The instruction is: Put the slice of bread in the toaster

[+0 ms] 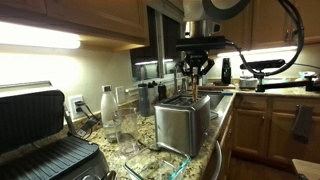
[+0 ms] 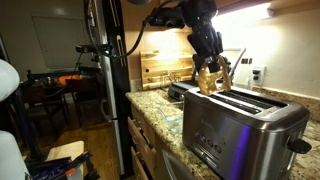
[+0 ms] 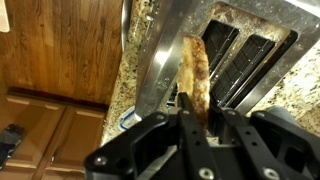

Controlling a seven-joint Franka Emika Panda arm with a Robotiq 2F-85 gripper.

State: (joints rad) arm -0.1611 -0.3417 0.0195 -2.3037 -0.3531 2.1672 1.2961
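The brushed-steel toaster (image 1: 183, 122) stands on the granite counter; it fills the near right of an exterior view (image 2: 235, 125) and shows its top slots in the wrist view (image 3: 235, 55). My gripper (image 1: 193, 68) (image 2: 212, 72) (image 3: 195, 118) hangs just above the toaster's top. It is shut on the slice of bread (image 3: 194, 72) (image 2: 211, 78), a tan slice held on edge, pointing down toward a slot. The bread's lower end is close to the slot opening. The slice shows between the gripper's fingers in an exterior view.
A large black ribbed contact grill (image 1: 40, 135) sits open beside the toaster. Clear glasses and a white bottle (image 1: 106, 106) stand between it and the toaster. A glass dish (image 1: 158, 163) lies in front of the toaster. A wooden cutting board (image 2: 165, 68) leans on the wall.
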